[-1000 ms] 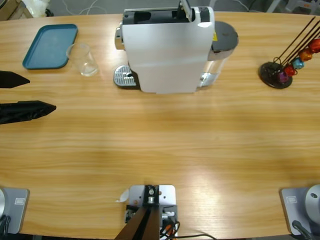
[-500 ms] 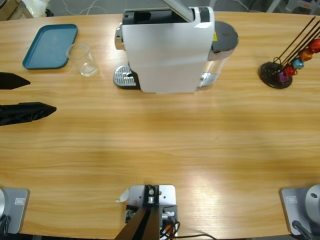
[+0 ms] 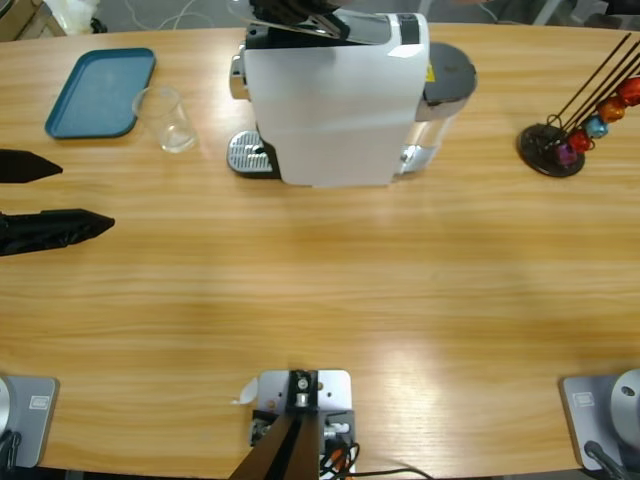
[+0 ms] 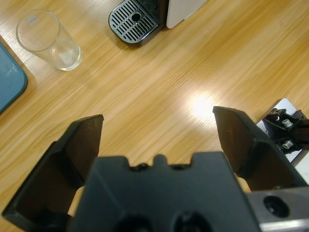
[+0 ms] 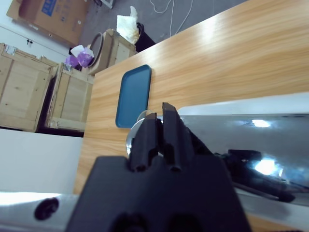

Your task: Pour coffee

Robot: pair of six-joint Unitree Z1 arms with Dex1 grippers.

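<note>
High view: white coffee machine [image 3: 335, 100] at the far middle of the worktop [image 3: 330, 290], drip grate [image 3: 250, 153] at its left foot with nothing standing on it. Clear glass tumbler [image 3: 170, 120] upright just left of the grate, beside the blue tray [image 3: 100, 92], apart from both. No coffee visible anywhere; tumbler looks dry in the left wrist view too (glass [image 4: 48, 41] near the grate [image 4: 133, 14], not on it). Capsule stand [image 3: 575, 120] with coloured capsules far right, untouched.

Left gripper [image 3: 85, 195] at the left edge, jaws wide apart, holding nothing, hovering over bare wood well short of the tumbler. Right gripper [image 3: 295, 12] at the machine's top, jaws together in the right wrist view [image 5: 159, 140], pressed close against the shiny lever [image 5: 251, 135] (contact itself hard to confirm).

Probable step: working the lever, ahead of brewing.

Risks, as judgement:
- Brewing with the grate bare: coffee straight onto the grate and worktop.
- Closed jaws slipping off the smooth metal lever, leaving it half shut.
- Thin tumbler tipping or skidding toward the tray if nudged by one jaw before both close on it.
</note>
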